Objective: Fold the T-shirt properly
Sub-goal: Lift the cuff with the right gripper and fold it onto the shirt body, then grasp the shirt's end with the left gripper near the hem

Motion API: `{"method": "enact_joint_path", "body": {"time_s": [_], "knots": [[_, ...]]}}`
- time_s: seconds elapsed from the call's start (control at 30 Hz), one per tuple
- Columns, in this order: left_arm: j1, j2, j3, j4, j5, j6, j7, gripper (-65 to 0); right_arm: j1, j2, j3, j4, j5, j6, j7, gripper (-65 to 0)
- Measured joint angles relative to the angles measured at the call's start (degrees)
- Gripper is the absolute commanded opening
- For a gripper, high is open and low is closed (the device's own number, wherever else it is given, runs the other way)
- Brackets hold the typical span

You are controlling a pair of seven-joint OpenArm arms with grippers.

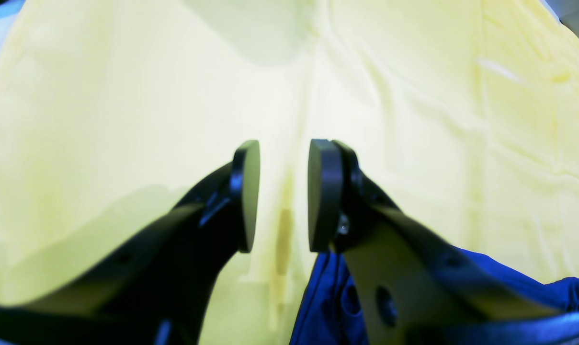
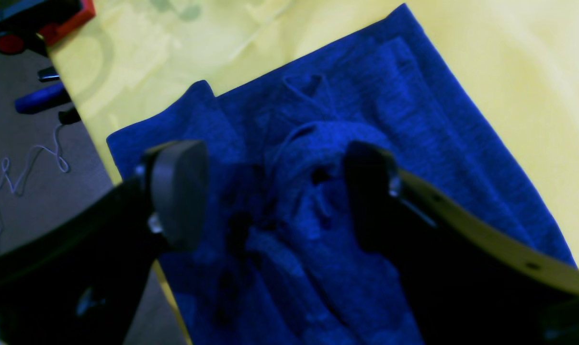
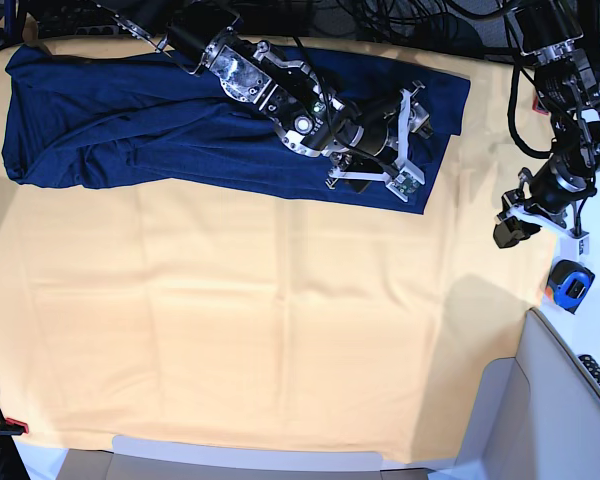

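The T-shirt [image 3: 130, 110] is dark navy and lies stretched along the far side of the yellow table cloth [image 3: 260, 320], bunched in folds at its left end. My right gripper [image 3: 412, 150] hovers over the shirt's right end, open, with its fingers spread wide. In the right wrist view the right gripper [image 2: 275, 196] frames rumpled blue knit of the T-shirt [image 2: 414, 124] with nothing between its pads. My left gripper [image 3: 507, 232] hangs over bare cloth at the right edge. In its own view the left gripper [image 1: 284, 194] shows a narrow empty gap, with blue fabric [image 1: 528, 282] low behind one finger.
A blue and orange tape measure [image 3: 570, 283] lies off the cloth at the right, near a black object [image 3: 595, 372]. A red clamp [image 3: 10, 425] holds the cloth's near left corner. Beyond the table edge are a red and black device [image 2: 64, 19] and a blue tool [image 2: 40, 98].
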Motion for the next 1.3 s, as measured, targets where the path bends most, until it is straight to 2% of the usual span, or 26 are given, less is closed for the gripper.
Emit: {"method": "enact_joint_path", "body": {"time_s": [0.1,0.2,0.27,0.3,0.33,0.4,0.47,0.57,0.63,0.7,0.8,0.97,1.1,1.3], "knots": [[-0.04,-0.04,0.02,0.00,0.02,-0.02,2.14,-47.6,-0.02,0.33,0.04,1.40,-0.04,-0.07,-0.37,-21.3],[-0.33,-0.17,0.26,-0.11,0.04,-0.35,10.34,-47.5,-0.22,2.43,3.50,7.10,1.60,0.57,-0.28,-21.3],[-0.31,-0.17,0.26,-0.13,0.00,-0.66,13.81,-47.5,-1.01,3.19,9.55,10.32,1.11,0.07,0.04,-21.3],[-0.28,-0.15,0.26,-0.11,-0.02,-0.61,13.81,-47.4,-1.14,3.58,13.18,11.21,1.11,-0.22,0.24,-21.2],[-0.33,-0.17,0.24,-0.09,0.02,-1.70,13.88,-46.9,-1.16,4.15,16.41,11.54,1.64,-0.46,1.14,-21.2],[-0.35,-0.35,0.07,-0.04,-0.15,-6.43,14.56,-44.7,-2.23,5.81,23.21,11.50,6.05,-0.33,4.26,-21.2],[-0.31,-0.33,-0.09,-0.04,-0.42,-9.38,16.37,-43.7,-4.55,7.15,29.22,11.34,10.05,-0.44,6.84,-21.3],[0.17,0.00,-0.07,-0.04,-0.76,-12.24,18.58,-43.6,-8.57,10.51,37.66,11.19,15.78,-4.28,9.44,-21.2],[1.31,0.35,-0.09,-0.15,-2.97,-12.46,19.17,-43.6,-10.38,12.59,42.99,11.13,18.40,-7.28,11.69,-21.2],[2.54,1.05,0.04,-0.15,-5.14,-12.44,19.28,-43.6,-12.13,13.00,48.26,11.21,21.29,-7.85,13.25,-21.0],[4.37,1.62,0.09,-1.22,-6.64,-12.41,19.30,-43.6,-15.89,12.52,55.91,11.23,25.09,-7.52,12.44,-21.0],[7.08,2.71,-0.35,-2.32,-6.43,-12.26,19.26,-43.6,-20.22,12.90,68.24,11.26,28.26,-8.02,12.72,-21.0],[9.60,3.21,-0.35,-2.32,-6.51,-12.26,19.28,-43.6,-21.86,12.81,72.83,11.30,29.64,-7.85,12.74,-21.0],[11.04,3.06,0.00,-2.32,-8.20,-12.26,19.23,-43.6,-22.23,12.68,73.42,11.30,29.66,-7.72,12.61,-21.0]]}}
